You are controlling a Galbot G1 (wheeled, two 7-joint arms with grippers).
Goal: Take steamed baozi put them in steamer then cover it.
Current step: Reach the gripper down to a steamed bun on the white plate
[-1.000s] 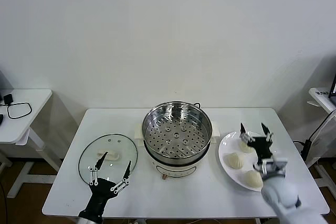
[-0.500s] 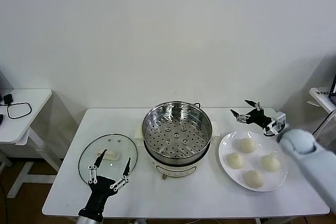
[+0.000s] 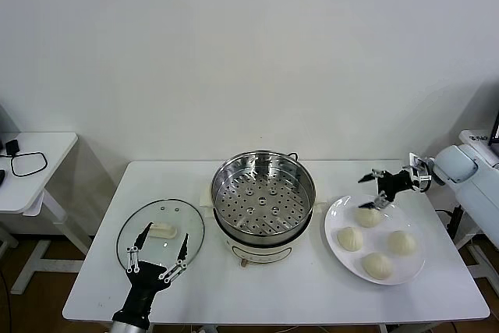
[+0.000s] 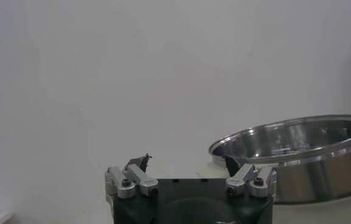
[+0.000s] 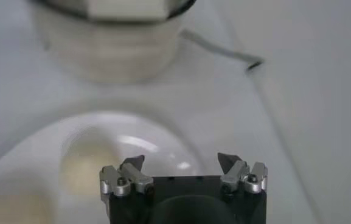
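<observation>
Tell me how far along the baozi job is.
Nothing is loaded yet: the shiny steel steamer pot has an empty perforated tray. All four cream-white baozi sit on the flat white plate. The open right gripper hovers above them. The clear glass lid lies by the open left gripper.

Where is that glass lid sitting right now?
In the head view, the cover lies flat on the table's left side, beside the steamer.

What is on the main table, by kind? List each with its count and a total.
Steamed baozi: 4
Plate: 1
Steamer: 1
Cover: 1
Total: 7
</observation>
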